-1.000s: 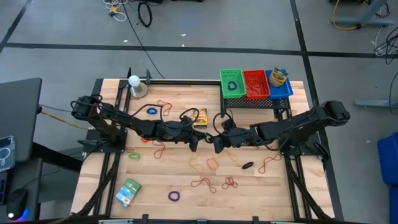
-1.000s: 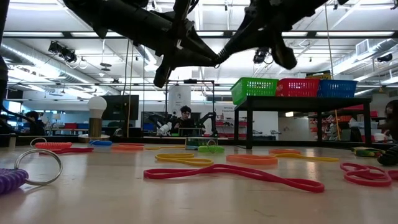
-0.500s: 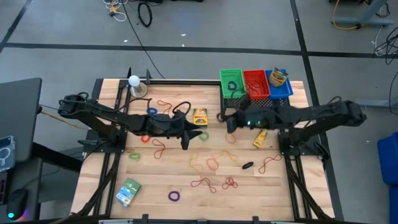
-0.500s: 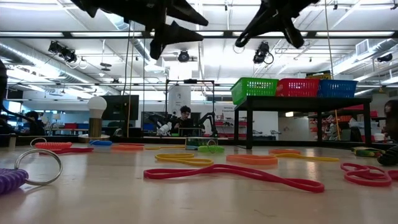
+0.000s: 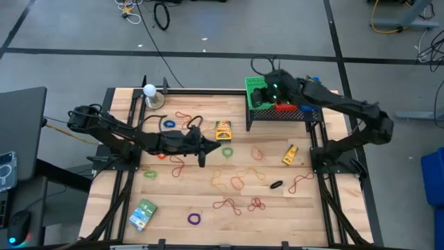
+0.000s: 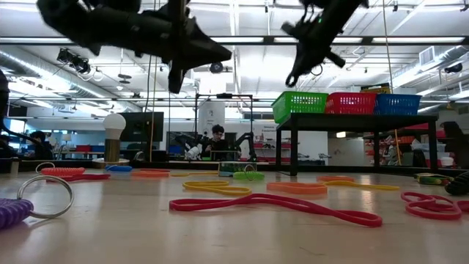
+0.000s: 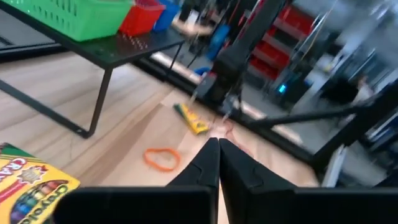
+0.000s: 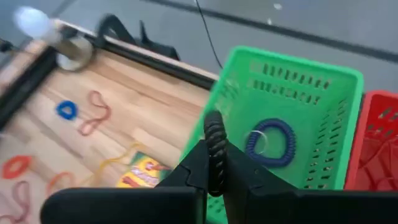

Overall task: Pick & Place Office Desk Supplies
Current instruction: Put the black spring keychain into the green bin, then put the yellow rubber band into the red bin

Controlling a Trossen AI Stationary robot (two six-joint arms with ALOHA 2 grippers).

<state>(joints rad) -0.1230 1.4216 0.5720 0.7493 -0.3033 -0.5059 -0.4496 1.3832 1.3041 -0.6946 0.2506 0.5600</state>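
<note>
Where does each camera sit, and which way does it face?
High: above the table, facing straight down; both arms, left pincer, right pincer.
Low: at tabletop height, facing level into the room; arms overhead.
Left wrist: on left arm, facing the tray stand past shut fingers.
Right wrist: on right arm, facing the green basket; fingers hold a black coil.
Both wrist views share the crayon box.

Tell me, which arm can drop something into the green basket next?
The right. Its gripper is shut on a black coil ring right at the green basket. The left gripper is shut, holding nothing, high over the table's middle.
</note>
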